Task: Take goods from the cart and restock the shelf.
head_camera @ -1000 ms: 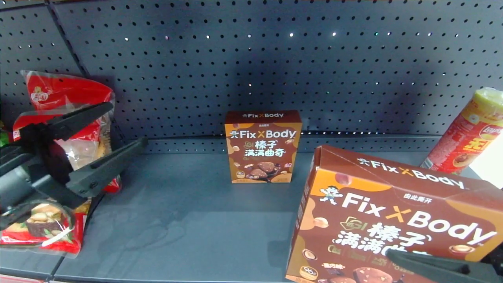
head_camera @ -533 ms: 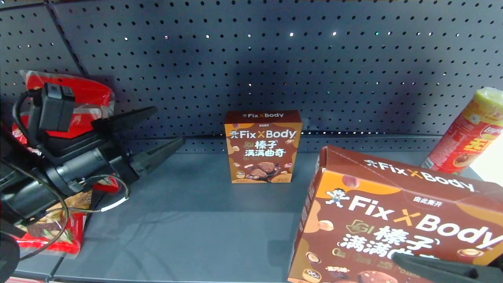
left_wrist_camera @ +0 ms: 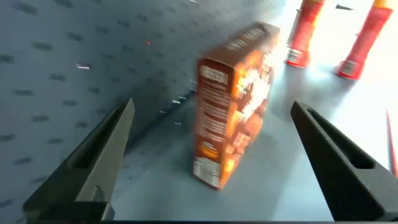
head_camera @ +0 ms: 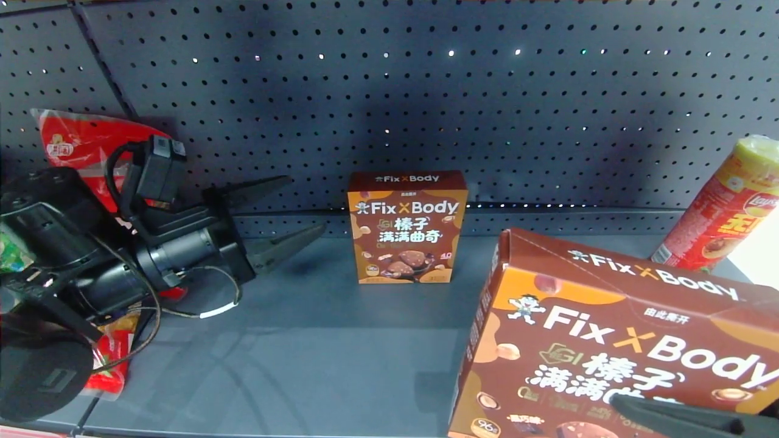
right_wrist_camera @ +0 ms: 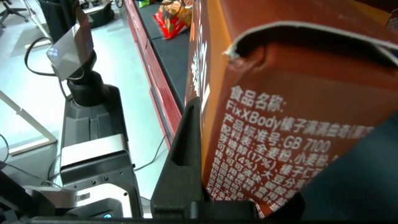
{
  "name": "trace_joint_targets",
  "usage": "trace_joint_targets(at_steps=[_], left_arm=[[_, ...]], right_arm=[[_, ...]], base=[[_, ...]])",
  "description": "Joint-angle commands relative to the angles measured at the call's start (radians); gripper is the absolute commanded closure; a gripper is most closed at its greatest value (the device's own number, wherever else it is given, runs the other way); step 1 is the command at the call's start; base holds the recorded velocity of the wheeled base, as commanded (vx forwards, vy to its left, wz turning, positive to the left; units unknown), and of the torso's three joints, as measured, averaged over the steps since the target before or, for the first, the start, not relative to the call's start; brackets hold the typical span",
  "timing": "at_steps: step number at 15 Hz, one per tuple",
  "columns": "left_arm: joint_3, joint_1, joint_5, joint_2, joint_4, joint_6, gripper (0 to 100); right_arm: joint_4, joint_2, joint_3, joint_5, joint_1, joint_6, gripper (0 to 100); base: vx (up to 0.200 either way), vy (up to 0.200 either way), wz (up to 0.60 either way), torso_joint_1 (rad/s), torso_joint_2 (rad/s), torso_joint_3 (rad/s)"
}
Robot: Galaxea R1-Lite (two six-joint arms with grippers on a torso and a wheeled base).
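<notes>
Overhead, the left tool [head_camera: 305, 204] stands spread near the standing box [head_camera: 406, 226]; wrist view shows the right tool [right_wrist_camera: 267, 168] pinching the held box [right_wrist_camera: 292, 81].

The end effector [right_wrist_camera: 273, 155] clamps a brown cookie box [right_wrist_camera: 298, 68], with pale floor [right_wrist_camera: 118, 74] and a red-edged shelf [right_wrist_camera: 148, 68] beyond.

Head camera looks down closely at the shelf [head_camera: 304, 340]; left wrist camera shares the standing box [head_camera: 406, 228], right wrist the held box [right_wrist_camera: 298, 124].
</notes>
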Motion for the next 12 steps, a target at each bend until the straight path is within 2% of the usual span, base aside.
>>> trace_joint_targets(at_steps=[1,5,7,12], left_arm=[[-0.017,0.000,-0.030,0.046,0.000,0.000,0],[-0.083,-0.004,-0.036,0.138,-0.005,0.002,0],[-0.123,-0.023,-0.036,0.168,-0.003,0.002,0],[-0.157,-0.053,-0.036,0.207,-0.003,-0.002,0]], right_arm=[[-0.002,0.006,0.000,0.000,0.001,0.000,100],[0.000,0.009,-0.003,0.000,0.001,0.000,100],[0.000,0.012,-0.002,0.000,0.001,0.000,100],[0.000,0.012,0.001,0.001,0.002,-0.001,100]], base=[[0.000,0.000,0.00,0.000,0.00,0.000],[0.000,0.000,0.00,0.000,0.00,0.000],[0.000,0.000,0.00,0.000,0.00,0.000],[0.000,0.000,0.00,0.000,0.00,0.000]])
